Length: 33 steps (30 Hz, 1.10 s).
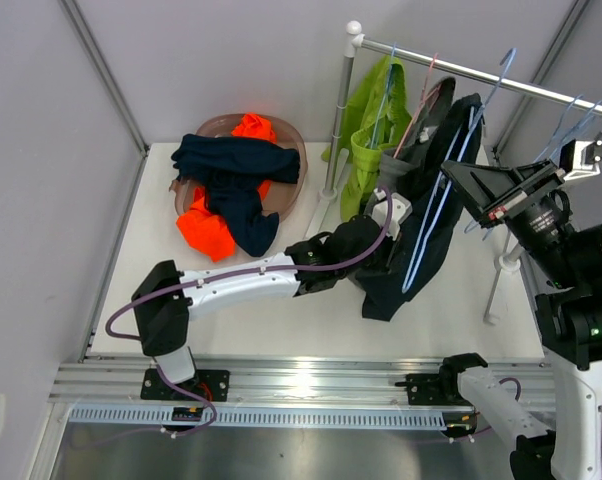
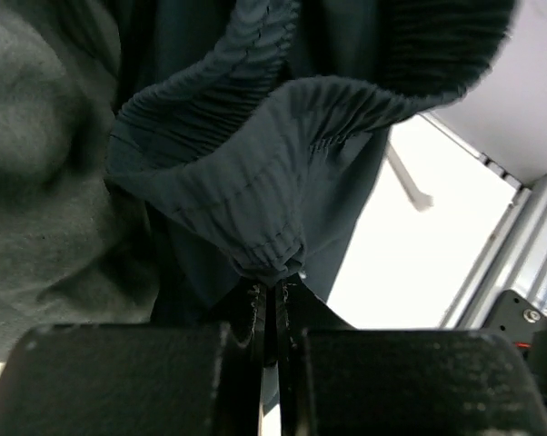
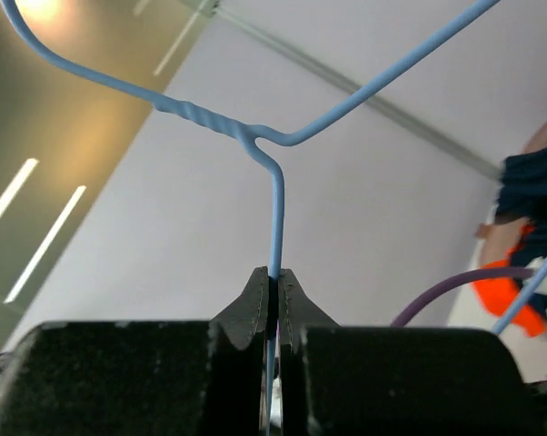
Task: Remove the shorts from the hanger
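The left hand [image 2: 275, 286] was fully closed, pinching a small fold of the elastic waistband of the dark navy-black shorts [image 2: 255, 182]. The gathered band rose in a loop directly above its fingertips. These shorts hung on the blue wire hanger [image 1: 451, 190]. The right hand [image 3: 275, 277] was also clamped shut, on that hanger's thin wire just below the twist at its neck. The grey shorts [image 2: 37, 182] pressed close on one side of the left hand. The lime green shorts [image 1: 366, 140] hung further along the rail [image 1: 481, 75], beyond the left hand. Well away from both hands, the orange shorts [image 1: 209, 232] and navy shorts [image 1: 236, 160] lay heaped in a basin [image 1: 293, 138] on the counter [image 1: 311, 325].

The main risk was the small bite. Only a pucker of cloth sat between the left fingertips, so a firm pull might have slid it free before the waistband cleared the hanger. The elastic could also have snagged on a hanger shoulder, and the pull would then pass into the wire. A thin round wire held by flat jaws could have twisted or slipped, letting the hanger swing or jump off the rail. A hard sideways tug might also have rocked the light rack or dragged the grey pair along.
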{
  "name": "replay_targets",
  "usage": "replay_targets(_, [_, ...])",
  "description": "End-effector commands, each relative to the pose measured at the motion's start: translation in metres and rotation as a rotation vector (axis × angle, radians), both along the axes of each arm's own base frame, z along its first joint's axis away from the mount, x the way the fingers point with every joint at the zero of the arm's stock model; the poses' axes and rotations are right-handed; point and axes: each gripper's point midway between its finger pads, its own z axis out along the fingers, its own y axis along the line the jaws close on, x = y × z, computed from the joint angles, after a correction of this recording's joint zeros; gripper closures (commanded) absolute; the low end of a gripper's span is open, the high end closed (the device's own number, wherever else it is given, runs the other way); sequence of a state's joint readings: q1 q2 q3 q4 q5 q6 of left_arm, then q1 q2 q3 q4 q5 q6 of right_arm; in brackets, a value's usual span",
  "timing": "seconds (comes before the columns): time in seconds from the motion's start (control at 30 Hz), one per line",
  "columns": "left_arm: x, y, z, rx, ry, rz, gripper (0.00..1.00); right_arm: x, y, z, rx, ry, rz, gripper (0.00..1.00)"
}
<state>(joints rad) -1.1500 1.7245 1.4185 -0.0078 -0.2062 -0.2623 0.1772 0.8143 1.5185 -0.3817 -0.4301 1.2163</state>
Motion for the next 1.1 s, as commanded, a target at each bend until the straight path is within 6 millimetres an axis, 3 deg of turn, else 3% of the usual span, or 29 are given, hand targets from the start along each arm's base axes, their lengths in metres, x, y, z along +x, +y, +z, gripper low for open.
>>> replay_targets(0.0, [0.004, 0.024, 0.028, -0.039, -0.036, 0.080, 1.00, -0.037, 0.014, 0.042, 0.172, -0.124, 0.228, 1.00])
replay_targets(0.07, [0.008, 0.033, 0.030, -0.031, -0.043, 0.117, 1.00, -0.041, 0.019, 0.042, 0.273, -0.038, 0.340, 1.00])
replay_targets(0.17, [0.019, 0.053, 0.048, -0.037, -0.078, 0.196, 1.00, -0.036, 0.015, 0.030, 0.321, 0.027, 0.322, 1.00])
replay_targets(0.23, [0.025, 0.071, 0.077, -0.081, -0.117, 0.260, 1.00, -0.022, 0.015, 0.005, 0.325, 0.126, 0.287, 1.00])
replay_targets(0.3, [0.026, 0.082, 0.099, -0.126, -0.151, 0.286, 1.00, -0.020, 0.013, -0.015, 0.349, 0.184, 0.273, 1.00])
replay_targets(0.33, [0.022, 0.091, 0.117, -0.167, -0.172, 0.291, 1.00, -0.007, 0.013, -0.039, 0.360, 0.250, 0.249, 1.00])
replay_targets(0.47, [0.019, 0.106, 0.149, -0.227, -0.215, 0.308, 1.00, -0.009, 0.006, -0.068, 0.369, 0.322, 0.177, 1.00])
replay_targets(0.63, [0.025, 0.120, 0.135, -0.139, -0.204, 0.357, 1.00, -0.027, 0.003, -0.046, 0.342, 0.292, 0.175, 1.00])
replay_targets(0.7, [0.030, 0.120, 0.129, -0.117, -0.180, 0.363, 1.00, -0.040, 0.000, -0.028, 0.352, 0.254, 0.178, 1.00])
replay_targets(0.8, [0.033, 0.118, 0.102, -0.030, -0.138, 0.368, 1.00, -0.051, -0.003, -0.011, 0.343, 0.222, 0.168, 1.00])
replay_targets(0.9, [0.019, 0.127, 0.071, -0.008, -0.080, 0.345, 1.00, -0.042, -0.004, -0.008, 0.301, 0.199, 0.128, 1.00])
replay_targets(0.97, [0.008, 0.136, 0.075, -0.063, -0.054, 0.346, 1.00, -0.025, -0.001, -0.011, 0.251, 0.175, 0.102, 1.00])
replay_targets(1.0, [-0.001, 0.153, 0.083, -0.102, -0.057, 0.349, 1.00, -0.016, 0.000, -0.015, 0.234, 0.169, 0.095, 1.00])
replay_targets(1.07, [-0.013, 0.174, 0.078, -0.087, -0.052, 0.365, 1.00, 0.004, 0.002, -0.017, 0.192, 0.123, 0.071, 1.00])
